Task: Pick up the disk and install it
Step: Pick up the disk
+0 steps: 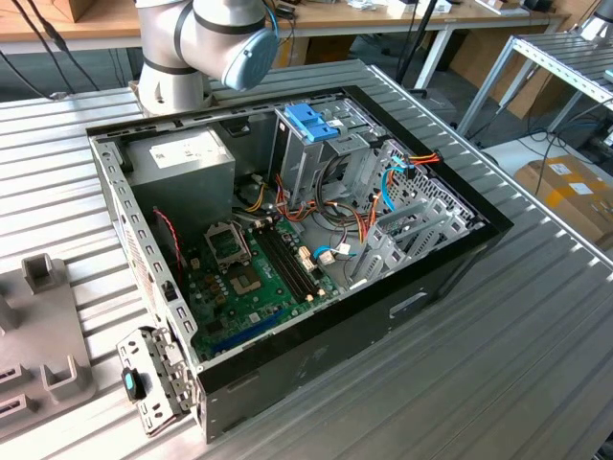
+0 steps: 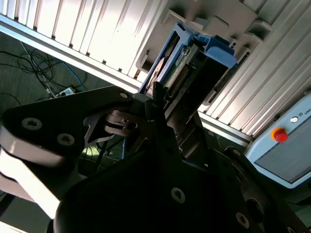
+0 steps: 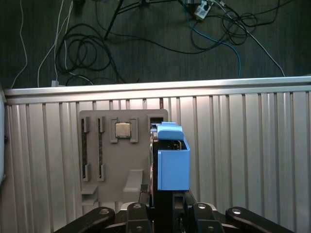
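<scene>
Looks clamped on the disk [image 3: 171, 162], going by both wrist views, with the tool [image 3: 170, 196] set narrow and one jaw against each broad face at the end nearest the wrist. Holds the disk on edge, with its long axis running straight out from the tool along the line of reach and the light-blue carrier rail [image 2: 218, 48] wrapping the far end. Aims that far end at the grey holder tray [image 3: 116, 160] lying on the ribbed metal surface [image 3: 243, 160], right at a slot just beside a small square chip [image 3: 122, 130]; not seated in that slot but well clear above it. Leaves no gap to close between tool and disk, so turns wholly on the pointing of that long axis. Shows, in the exterior view, the open computer case [image 1: 316, 364] on a ribbed surface too, with the tall drive cage [image 1: 306, 163] upright inside under its blue latch [image 1: 311, 120], near the foot of the arm [image 1: 206, 38]
</scene>
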Motion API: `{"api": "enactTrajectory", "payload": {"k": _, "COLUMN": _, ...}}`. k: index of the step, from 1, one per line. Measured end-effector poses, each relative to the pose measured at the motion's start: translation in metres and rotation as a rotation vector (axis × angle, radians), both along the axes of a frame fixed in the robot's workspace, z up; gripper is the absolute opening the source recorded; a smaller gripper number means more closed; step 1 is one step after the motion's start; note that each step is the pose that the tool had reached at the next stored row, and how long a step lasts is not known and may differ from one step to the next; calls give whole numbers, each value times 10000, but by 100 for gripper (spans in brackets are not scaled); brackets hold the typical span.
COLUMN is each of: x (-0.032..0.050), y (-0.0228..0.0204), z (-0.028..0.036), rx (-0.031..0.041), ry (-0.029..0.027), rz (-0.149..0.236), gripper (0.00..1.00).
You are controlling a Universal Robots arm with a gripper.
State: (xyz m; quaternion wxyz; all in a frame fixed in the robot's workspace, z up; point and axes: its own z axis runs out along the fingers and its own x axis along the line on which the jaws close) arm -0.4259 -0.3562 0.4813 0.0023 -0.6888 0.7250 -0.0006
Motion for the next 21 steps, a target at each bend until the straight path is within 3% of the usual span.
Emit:
{"api": "enactTrajectory", "payload": {"k": 16, "x": 346, "y": 0, "z": 0, "rx": 0, "ry": 0, "rz": -1, "gripper": 35}}
{"api": "enactTrajectory", "payload": {"k": 21, "x": 413, "y": 0, "z": 0, "rx": 0, "ry": 0, "rz": -1, "gripper": 35}}
